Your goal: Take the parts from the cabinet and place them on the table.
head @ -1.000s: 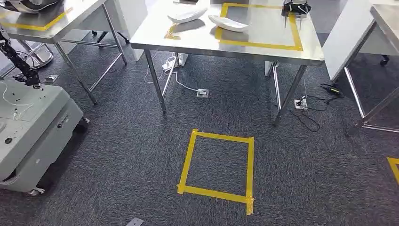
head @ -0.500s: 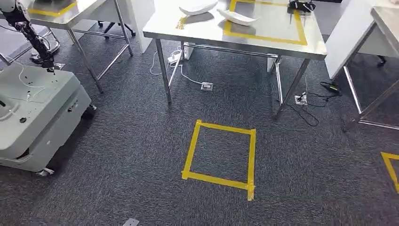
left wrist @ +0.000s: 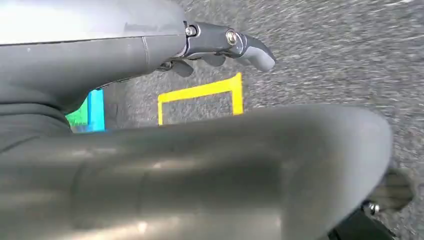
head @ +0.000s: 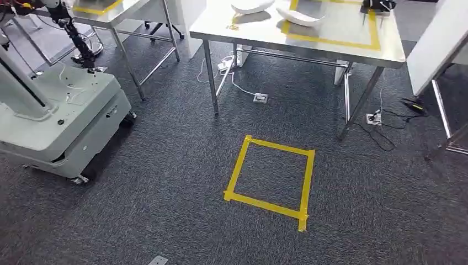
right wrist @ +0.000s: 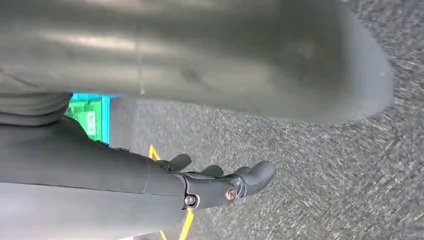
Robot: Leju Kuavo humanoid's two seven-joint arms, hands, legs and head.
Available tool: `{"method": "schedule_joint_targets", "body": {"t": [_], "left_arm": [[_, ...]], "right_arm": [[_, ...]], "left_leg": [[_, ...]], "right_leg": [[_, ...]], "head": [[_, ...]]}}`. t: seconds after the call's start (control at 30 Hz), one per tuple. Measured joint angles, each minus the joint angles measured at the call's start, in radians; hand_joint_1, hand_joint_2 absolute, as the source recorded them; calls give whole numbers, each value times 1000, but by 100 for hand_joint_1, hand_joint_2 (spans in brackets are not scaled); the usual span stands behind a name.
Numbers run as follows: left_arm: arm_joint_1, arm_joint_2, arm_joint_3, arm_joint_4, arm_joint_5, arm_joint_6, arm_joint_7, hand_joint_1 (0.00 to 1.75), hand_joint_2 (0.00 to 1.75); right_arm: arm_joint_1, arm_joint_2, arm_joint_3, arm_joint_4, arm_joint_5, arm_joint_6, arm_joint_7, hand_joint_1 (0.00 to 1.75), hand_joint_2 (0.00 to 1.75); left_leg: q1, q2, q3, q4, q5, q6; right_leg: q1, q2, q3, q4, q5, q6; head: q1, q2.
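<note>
Two white curved parts (head: pixel 251 6) (head: pixel 301 16) lie on the steel table (head: pixel 331 47) at the top of the head view, the second on the edge of a yellow taped rectangle (head: pixel 375 33). My left hand (left wrist: pixel 165 55) hangs over the dark carpet, fingers apart, holding nothing. My right hand (right wrist: pixel 210 187) hangs the same way, empty, with its fingers (right wrist: pixel 255 175) loosely spread above the carpet.
A yellow tape square (head: pixel 237 171) marks the carpet in front of the table. A grey wheeled machine base (head: pixel 60 121) stands at the left. Cables and a floor socket (head: pixel 260 97) lie under the table. Another steel table (head: pixel 138 8) stands far left, a white panel (head: pixel 439 44) at the right.
The camera has moved: the whole picture shifted, with the table and tape square now further right and the grey base further into view at the left.
</note>
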Motion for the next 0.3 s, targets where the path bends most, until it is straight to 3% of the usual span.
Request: {"method": "schedule_joint_targets", "body": {"t": [0.03, 0.1, 0.13, 0.17, 0.2, 0.23, 0.3], "left_arm": [[1, 0, 0, 0, -5, 0, 2, 0, 0], [3, 0, 0, 0, -14, -3, 6, 0, 0], [2, 2, 0, 0, -19, -8, 9, 0, 0], [0, 2, 0, 0, -26, -8, 10, 0, 0], [-3, 2, 0, 0, -29, -8, 11, 0, 0], [-5, 2, 0, 0, -35, -11, 9, 0, 0], [-6, 1, -1, 0, -38, -12, 0, 0, 0]], "right_arm": [[2, 0, 0, 0, -3, -1, 0, 0, 0], [2, 0, 0, 0, -8, -3, 0, 0, 0], [2, 0, 0, 0, -14, -4, 0, 0, 0], [2, 0, 0, 0, -16, -5, 0, 0, 0], [2, 0, -1, 0, -18, -5, 0, 0, 0], [3, 1, -2, 0, -19, -5, 0, 0, 0], [1, 2, -5, 1, -21, -5, -1, 0, 0]], "left_leg": [[0, 2, -14, 48, -12, -3], [1, 6, 20, 19, 18, -5], [2, 16, 88, -86, 65, -4], [1, 34, 143, -175, 93, -2], [0, 74, 184, -254, 81, 4], [-9, 75, 189, -245, 95, 21], [-12, 64, 176, -250, 88, 40]], "right_leg": [[0, -11, -5, 2, 3, 0], [0, -32, -12, 6, 5, 3], [0, -46, -17, 13, 5, 4], [0, -56, -19, 18, 4, 6], [2, -66, -20, 24, 1, 11], [6, -74, -23, 26, 1, 18], [8, -87, -21, 29, 5, 29]], "head": [[0, 0], [0, 0], [0, 0], [0, 0], [0, 0], [1, 0], [5, 0]]}}
